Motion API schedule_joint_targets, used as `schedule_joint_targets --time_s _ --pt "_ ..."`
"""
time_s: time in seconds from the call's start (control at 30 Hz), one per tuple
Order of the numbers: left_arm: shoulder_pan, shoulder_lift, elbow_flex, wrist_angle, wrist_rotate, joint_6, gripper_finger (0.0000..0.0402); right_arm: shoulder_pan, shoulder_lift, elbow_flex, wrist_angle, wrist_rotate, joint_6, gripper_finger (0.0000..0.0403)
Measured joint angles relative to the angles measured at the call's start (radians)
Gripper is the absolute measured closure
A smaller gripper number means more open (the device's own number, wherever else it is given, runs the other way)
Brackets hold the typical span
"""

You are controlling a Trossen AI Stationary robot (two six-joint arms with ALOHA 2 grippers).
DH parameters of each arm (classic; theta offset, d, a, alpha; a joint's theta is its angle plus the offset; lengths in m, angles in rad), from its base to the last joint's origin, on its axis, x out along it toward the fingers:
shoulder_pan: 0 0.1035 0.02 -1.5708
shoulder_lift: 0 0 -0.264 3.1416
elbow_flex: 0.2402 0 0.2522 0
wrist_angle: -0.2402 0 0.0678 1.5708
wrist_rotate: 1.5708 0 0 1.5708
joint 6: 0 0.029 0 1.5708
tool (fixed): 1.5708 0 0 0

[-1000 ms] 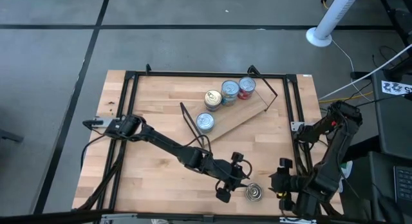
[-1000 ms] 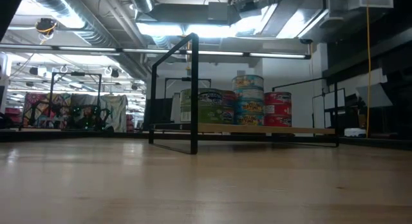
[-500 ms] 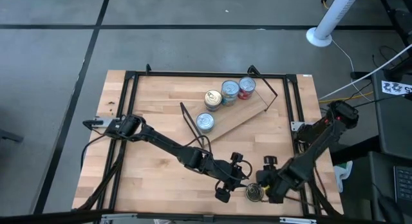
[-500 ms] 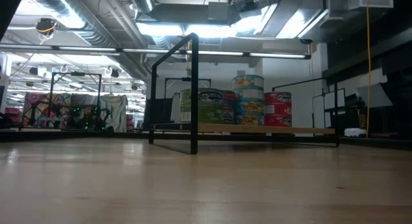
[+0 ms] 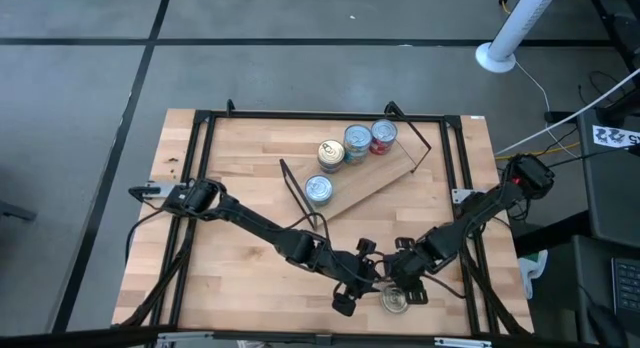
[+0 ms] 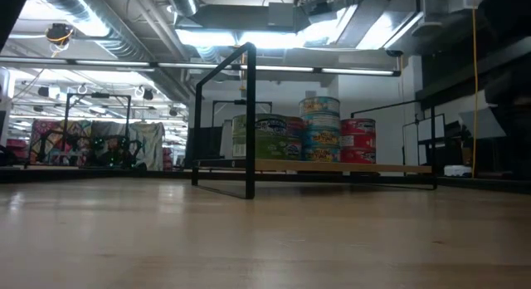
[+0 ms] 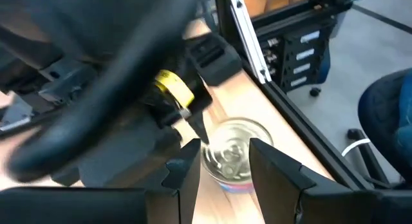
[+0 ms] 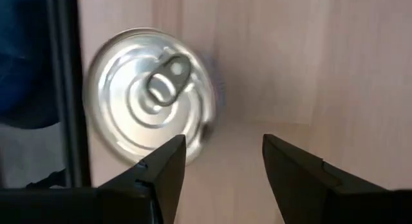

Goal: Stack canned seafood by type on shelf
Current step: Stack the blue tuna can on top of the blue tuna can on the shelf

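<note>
One tin with a silver pull-tab lid lies flat on the tabletop near its near edge. My left gripper is open just left of it; in the left wrist view the tin sits right beyond the fingertips. My right gripper hangs open over the tin, pointing steeply down, with the tin off to one side of its fingers. The shelf lies slanted at the far middle and carries stacks of tins, also seen in the low view.
A black metal frame rail runs close beside the tin along the table's edge. The two arms stand close together over the tin. Bare wood spreads across the table's left half. A white pole stands off the table at the far right.
My right gripper has swung from the table's near right corner toward the left, come down and tipped more steeply downward, ending over the tin. The tin has stayed in place.
</note>
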Motion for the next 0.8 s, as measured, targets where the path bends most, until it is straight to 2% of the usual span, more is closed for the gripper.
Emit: schedule_joint_targets --time_s 0.1,0.3,0.63,0.8 --pt "-0.009 0.0 0.0 -0.026 0.0 -0.016 0.0274 -0.004 0.0 -0.031 0.054 -0.031 -0.005 0.0196" --pt "-0.027 0.0 0.0 -0.049 0.0 -0.024 0.0274 -0.004 0.002 -0.043 0.06 -0.021 -0.005 0.02" --pt "-0.029 -0.001 0.0 -0.047 0.0 -0.024 0.0274 -0.004 0.002 -0.043 0.056 -0.021 -0.003 0.0278" --pt "-0.029 -0.001 0.0 -0.046 0.0 -0.024 0.0274 -0.004 0.002 -0.043 0.056 -0.003 -0.002 0.0295"
